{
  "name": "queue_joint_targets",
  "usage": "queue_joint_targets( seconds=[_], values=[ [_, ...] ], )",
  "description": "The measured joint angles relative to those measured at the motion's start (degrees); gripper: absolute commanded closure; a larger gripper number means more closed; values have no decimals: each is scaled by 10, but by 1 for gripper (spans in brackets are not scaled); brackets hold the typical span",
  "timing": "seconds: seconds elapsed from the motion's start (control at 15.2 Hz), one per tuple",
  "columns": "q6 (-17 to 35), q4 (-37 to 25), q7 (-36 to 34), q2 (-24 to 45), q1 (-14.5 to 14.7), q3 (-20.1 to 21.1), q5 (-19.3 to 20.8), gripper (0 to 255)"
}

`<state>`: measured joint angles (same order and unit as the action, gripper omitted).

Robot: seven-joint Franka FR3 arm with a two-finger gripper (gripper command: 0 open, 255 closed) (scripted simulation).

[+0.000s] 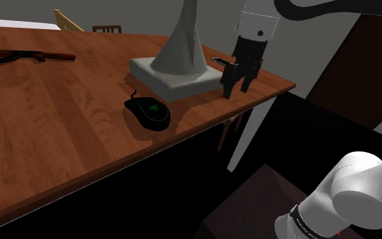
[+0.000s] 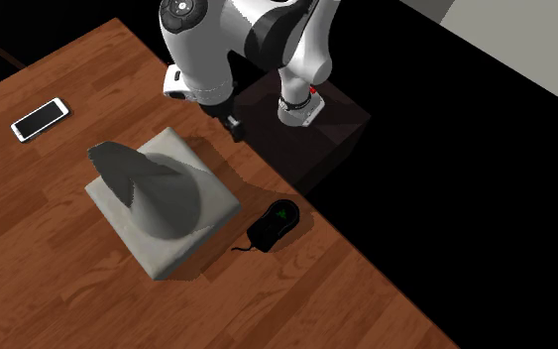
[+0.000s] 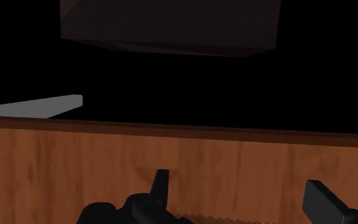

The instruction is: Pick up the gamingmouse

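Finds the black gaming mouse (image 1: 148,112), green logo up, flat on the wooden table (image 1: 47,129) near its edge, at about 7 o'clock from the grey cone-on-slab sculpture (image 1: 176,68) in the shoulder view. Places the gripper (image 1: 235,89) at 3 o'clock of that slab, over the table's edge, well apart from the mouse. Shows fingers (image 3: 160,186) spread wide, clasping nothing. Notes a white phone (image 2: 40,118) at 10 o'clock of the sculpture in the second exterior view.

My gripper (image 1: 235,92) hangs over the tabletop's (image 1: 47,122) edge facing my stand (image 2: 311,134); the gaming mouse (image 1: 148,112) lies by that edge, just beside the cone-topped slab (image 1: 186,85); a phone (image 2: 40,118) lies past the slab.
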<state>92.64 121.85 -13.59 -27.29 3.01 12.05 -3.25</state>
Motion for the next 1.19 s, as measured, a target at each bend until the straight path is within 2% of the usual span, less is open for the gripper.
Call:
queue_joint_targets(
  seconds=[0.53, 0.92, 1.19],
  values=[
    [10, -130, -113, 136, 15, 73, -4, 0],
    [-1, -273, -203, 271, 36, 118, 30, 0],
    [-25, -383, -258, 364, 64, 138, 65, 0]
  ],
)
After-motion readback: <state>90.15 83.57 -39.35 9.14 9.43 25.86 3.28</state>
